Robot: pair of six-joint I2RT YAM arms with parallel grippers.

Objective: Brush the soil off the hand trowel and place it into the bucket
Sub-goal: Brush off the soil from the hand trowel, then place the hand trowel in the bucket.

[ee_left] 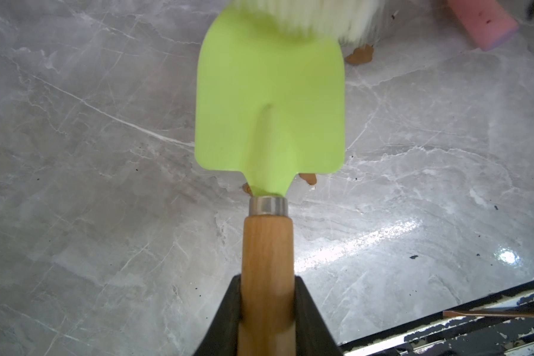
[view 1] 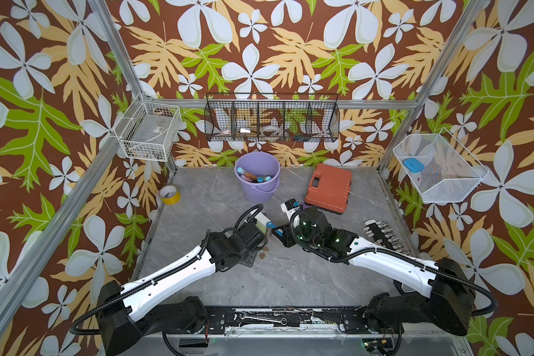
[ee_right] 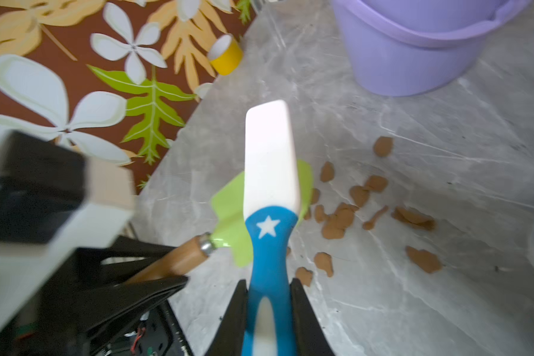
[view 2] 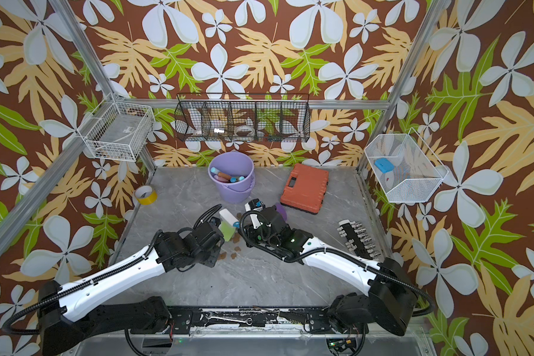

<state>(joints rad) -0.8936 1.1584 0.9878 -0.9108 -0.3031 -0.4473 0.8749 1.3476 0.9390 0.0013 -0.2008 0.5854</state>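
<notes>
**Blade looks clean; bucket drop left to do**

The hand trowel (ee_left: 270,101), a smooth lime-green blade on a metal ferrule and wooden handle, was held over mid-counter, well short of the round lavender plastic bucket (view 1: 256,191). The left jaws were shut tight on its handle. Its visible face looked bare. The white-backed, blue-handled brush (ee_right: 270,160), pinched in the closed right jaws, laid pale bristles across the blade tip. Flat brown putty-like soil blobs (ee_right: 336,222) lay scattered on the glossy grey marbled counter (view 1: 290,277) beside the blade. Brushing seemed nearly finished; placing the trowel in the bucket was not yet done.
</notes>
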